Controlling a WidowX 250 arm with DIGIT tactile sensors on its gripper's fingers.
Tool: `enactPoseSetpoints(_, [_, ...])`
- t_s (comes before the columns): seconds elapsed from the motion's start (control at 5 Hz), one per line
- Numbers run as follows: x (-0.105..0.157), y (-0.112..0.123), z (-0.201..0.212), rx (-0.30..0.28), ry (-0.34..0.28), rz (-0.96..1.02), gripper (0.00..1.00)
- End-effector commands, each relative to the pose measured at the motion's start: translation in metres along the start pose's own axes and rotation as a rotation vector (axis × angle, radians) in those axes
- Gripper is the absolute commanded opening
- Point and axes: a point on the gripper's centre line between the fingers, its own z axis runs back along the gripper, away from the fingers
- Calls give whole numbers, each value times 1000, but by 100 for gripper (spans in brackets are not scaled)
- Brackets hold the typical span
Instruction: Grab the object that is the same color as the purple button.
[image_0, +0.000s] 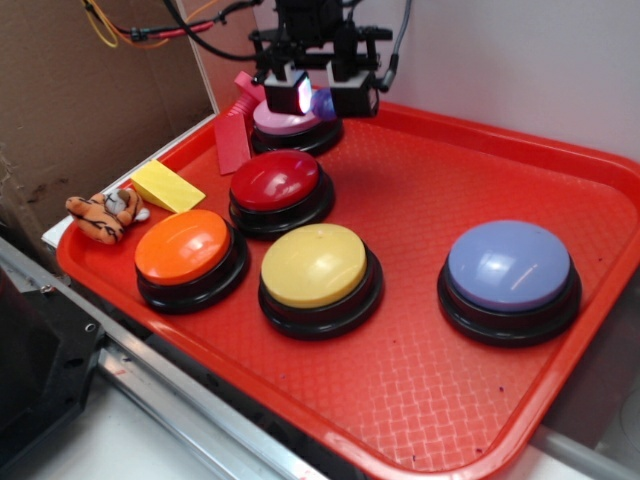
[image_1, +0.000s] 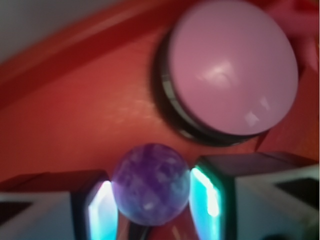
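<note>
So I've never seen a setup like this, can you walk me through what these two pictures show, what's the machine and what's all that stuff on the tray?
The black machine at the top of the wider picture is a robot arm; its grasping end has two jaws. That picture is taken from outside, looking down on a red plastic tray. The close, blurry picture comes from a camera on the arm's wrist, looking past the jaws.

On the tray sit large dome buttons on black bases: a lavender-blue button, a yellow one, an orange one, a red one and a pink one under the arm. Pink wedge pieces and a yellow wedge lie nearby, and a small tiger toy rests on the rim.

Between the jaws is a small purple marbled ball; they sit close on both sides, seemingly gripping it.
</note>
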Motion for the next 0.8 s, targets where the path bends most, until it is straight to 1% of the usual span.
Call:
enactPoseSetpoints(0.0, [-13,-26,77,-137,-143,-210,0])
enactPoseSetpoints(0.2, [-42,-35,116,-207,-174,-266,0])
enactPoseSetpoints(0.4, [-62,-39,133,-227,-198,-300,0])
enactPoseSetpoints(0.6, [-69,-41,129,-235,-169,-325,0])
